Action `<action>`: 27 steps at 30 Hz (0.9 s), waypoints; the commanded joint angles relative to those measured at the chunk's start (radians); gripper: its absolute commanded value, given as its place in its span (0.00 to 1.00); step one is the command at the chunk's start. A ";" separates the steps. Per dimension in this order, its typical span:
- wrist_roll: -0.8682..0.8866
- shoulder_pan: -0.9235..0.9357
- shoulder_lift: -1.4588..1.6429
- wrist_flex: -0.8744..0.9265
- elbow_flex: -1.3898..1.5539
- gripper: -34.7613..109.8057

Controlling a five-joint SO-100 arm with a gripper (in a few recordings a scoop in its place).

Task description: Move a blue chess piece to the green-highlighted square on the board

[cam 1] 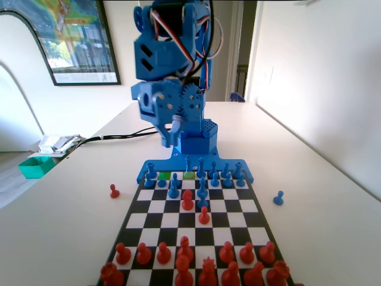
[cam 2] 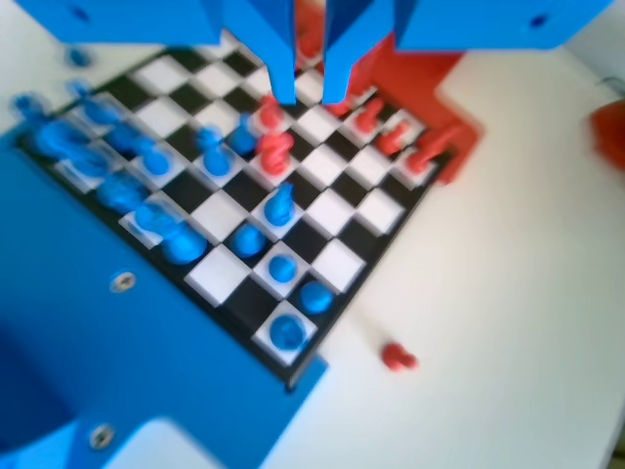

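The board (cam 1: pixel 156 205) lies chequered black and white, its far end joined to the blue arm's base. Blue pieces (cam 1: pixel 202 174) fill its far rows, and three of them (cam 1: pixel 173 189) stand a little forward. Two green squares (cam 1: pixel 165 176) (cam 1: pixel 189 175) show in the farthest row, one with a blue piece on it. My gripper (cam 1: pixel 174 132) hangs high above the base, well clear of the pieces. In the blurred wrist view my gripper (cam 2: pixel 310 93) is shut, with nothing between its jaws, over the board (cam 2: pixel 337 262) and its blue pieces (cam 2: pixel 281 203).
Red pieces (cam 1: pixel 184 250) crowd the near rows, and two (cam 1: pixel 187 199) stand mid-board. A red pawn (cam 1: pixel 114 190) (cam 2: pixel 397 357) lies off the board on the fixed view's left, a blue pawn (cam 1: pixel 278 198) off its right. Cables (cam 1: pixel 119 136) and a teal box (cam 1: pixel 36 167) sit far left.
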 commanded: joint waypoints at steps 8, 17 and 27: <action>-0.201 -0.051 0.006 0.037 -0.012 0.29; -0.362 -0.037 0.008 -0.041 0.015 0.29; -0.664 -0.048 -0.009 -0.052 0.071 0.25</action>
